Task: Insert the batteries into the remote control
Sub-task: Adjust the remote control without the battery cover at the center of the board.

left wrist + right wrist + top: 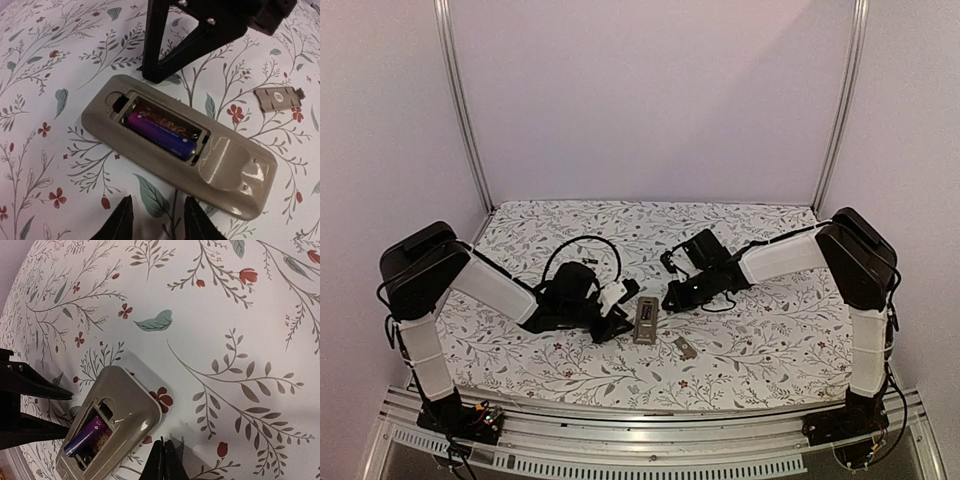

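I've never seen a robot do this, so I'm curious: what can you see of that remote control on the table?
The remote control is a slim tan-grey plastic-looking bar lying flat, back up, on the flowered cloth. Its battery recess is uncovered, a purple battery inside. The shut right gripper stands at one long edge, contact unclear; the left gripper hovers off the other, not touching.

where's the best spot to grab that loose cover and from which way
Probably pinch the cover across its long edges, coming straight down. It lies flat and thin on the table, apart from the remote, so only its edges offer a hold.
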### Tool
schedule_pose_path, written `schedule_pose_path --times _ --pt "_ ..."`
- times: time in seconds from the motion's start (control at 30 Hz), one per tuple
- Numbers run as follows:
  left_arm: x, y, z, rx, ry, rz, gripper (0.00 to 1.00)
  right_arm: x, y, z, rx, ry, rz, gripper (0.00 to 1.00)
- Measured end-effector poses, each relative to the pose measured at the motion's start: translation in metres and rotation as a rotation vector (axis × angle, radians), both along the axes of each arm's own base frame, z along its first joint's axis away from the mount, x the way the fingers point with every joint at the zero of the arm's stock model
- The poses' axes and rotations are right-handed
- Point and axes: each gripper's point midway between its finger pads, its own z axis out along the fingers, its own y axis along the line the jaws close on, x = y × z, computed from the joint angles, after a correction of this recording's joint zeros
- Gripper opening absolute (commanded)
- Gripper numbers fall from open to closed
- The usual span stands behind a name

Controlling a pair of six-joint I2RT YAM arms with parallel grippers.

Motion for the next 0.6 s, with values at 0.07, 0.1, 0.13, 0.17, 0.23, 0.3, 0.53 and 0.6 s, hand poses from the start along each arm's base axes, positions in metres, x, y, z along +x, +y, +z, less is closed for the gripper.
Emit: schedule_pose_path --times 0.07,0.1,0.13,0.17,0.23,0.3,0.53,0.6 --pt "-0.001 -0.004 0.0 -0.009 0.004 -0.015 0.36 0.001 0.003 -0.002 0.009 0.002 0.005 0.01" --pt "-0.003 -0.007 0.001 -0.014 0.006 -0.023 0.36 0.003 0.005 -0.001 0.013 0.001 0.007 0.01" --pt "-0.005 -0.008 0.001 -0.019 0.008 -0.031 0.36 0.003 0.007 -0.001 0.017 0.0 0.009 0.01" --pt "-0.007 -0.01 0.001 -0.022 0.012 -0.04 0.36 0.004 0.007 -0.001 0.019 -0.001 0.01 0.01" --pt "-0.011 -0.013 0.001 -0.024 0.013 -0.053 0.35 0.005 0.009 0.0 0.021 -0.002 0.011 0.01" --pt "-0.012 -0.014 0.001 -0.022 0.012 -0.055 0.35 0.006 0.009 0.002 0.023 -0.006 0.011 0.01" --pt "-0.004 -0.006 0.0 0.003 -0.016 -0.022 0.34 0.013 0.009 0.015 0.0 -0.047 0.031 0.09" --pt "-0.002 -0.005 0.0 0.007 -0.021 -0.011 0.34 0.011 0.013 0.026 0.014 -0.062 0.051 0.14"
